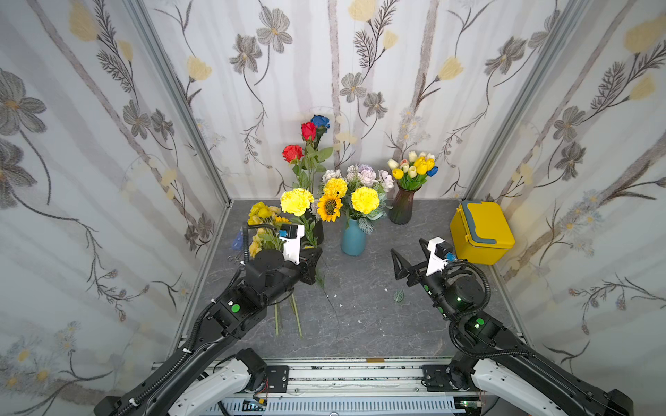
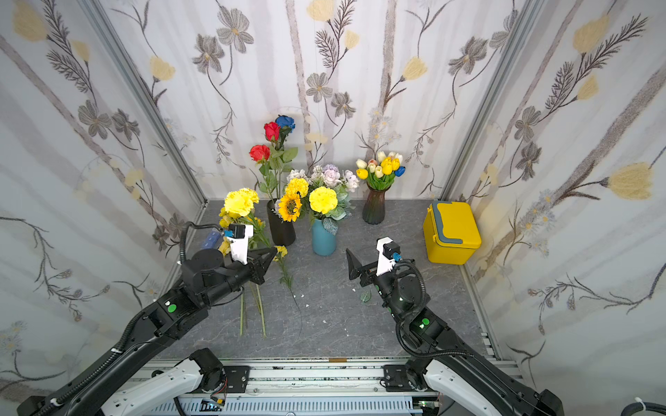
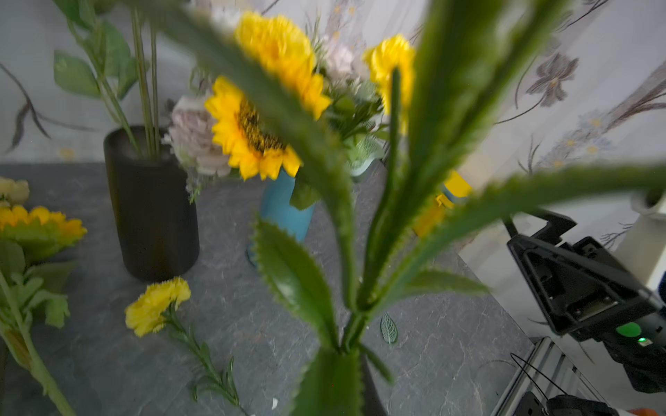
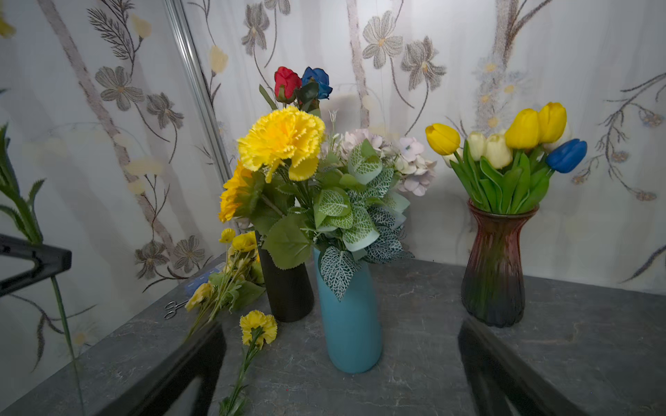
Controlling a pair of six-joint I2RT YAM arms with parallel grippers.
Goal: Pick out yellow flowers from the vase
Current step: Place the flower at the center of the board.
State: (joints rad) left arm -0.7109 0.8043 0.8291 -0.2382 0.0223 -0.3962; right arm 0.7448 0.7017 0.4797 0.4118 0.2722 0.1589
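Left claw [image 2: 270, 255] clamps yellow carnation [image 2: 238, 203] stem; right claw [image 2: 351, 264] agape, empty

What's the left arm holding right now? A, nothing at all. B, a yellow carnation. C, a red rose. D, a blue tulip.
B: the left gripper has its jaws shut on the green stem of a yellow carnation, whose bloom stands above it.
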